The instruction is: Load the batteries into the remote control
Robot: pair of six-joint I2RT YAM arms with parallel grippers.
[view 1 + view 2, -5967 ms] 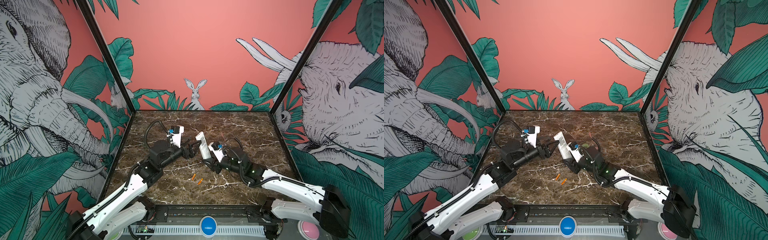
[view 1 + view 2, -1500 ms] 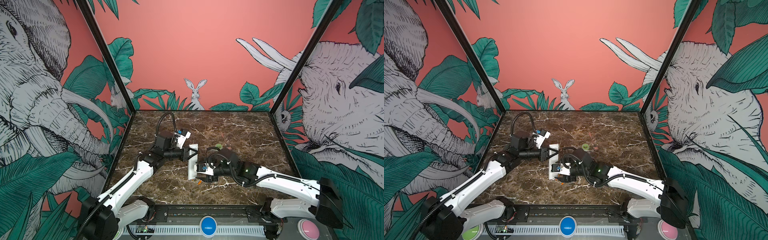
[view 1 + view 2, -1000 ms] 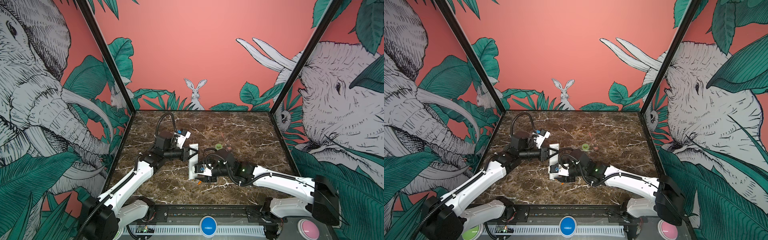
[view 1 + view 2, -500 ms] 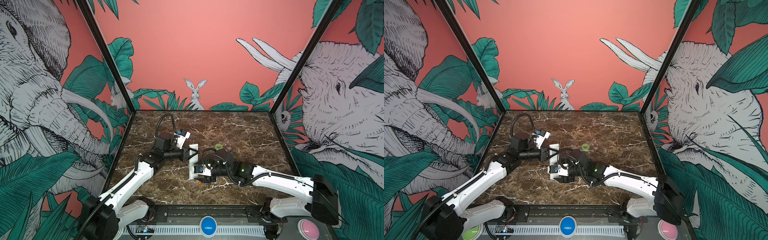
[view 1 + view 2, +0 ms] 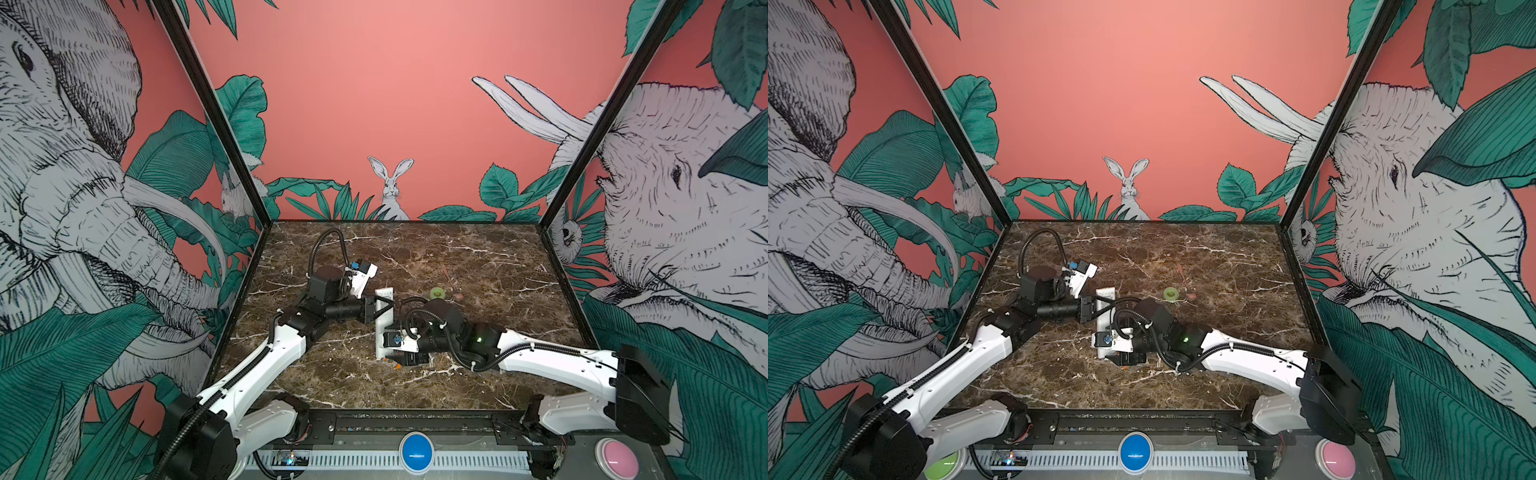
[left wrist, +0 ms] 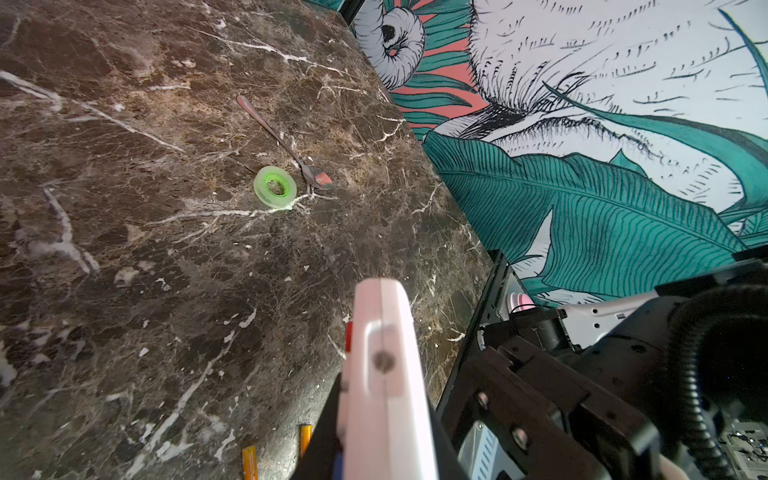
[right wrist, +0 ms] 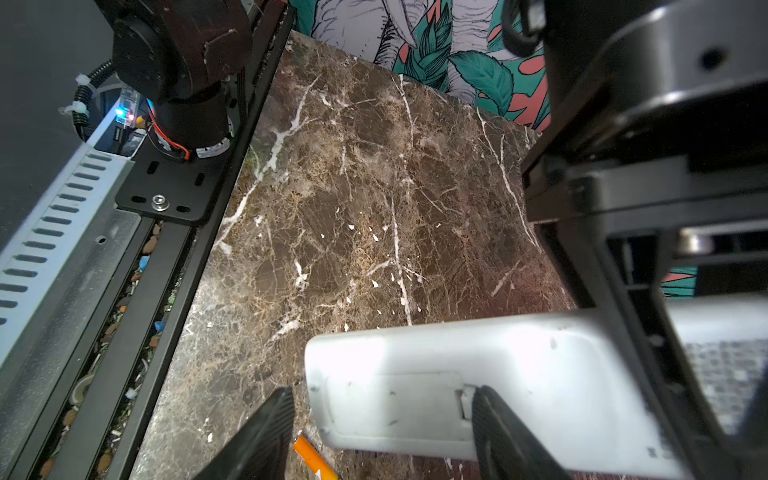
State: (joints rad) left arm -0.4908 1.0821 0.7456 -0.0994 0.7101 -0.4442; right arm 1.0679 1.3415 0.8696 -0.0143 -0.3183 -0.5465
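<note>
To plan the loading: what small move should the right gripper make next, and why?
Probably close the right gripper, pushing the cover toward the end of the remote: its open fingers straddle the shut cover, the left gripper holds the remote, batteries wait on the table.

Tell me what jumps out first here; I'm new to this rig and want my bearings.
The coral walls with elephants and a rabbit catch the eye first. At the middle of the marble table, the left claw grips the white remote back-up, while the open right claw straddles its battery-cover end. Orange batteries lie loose by it, a green roll farther back.
</note>
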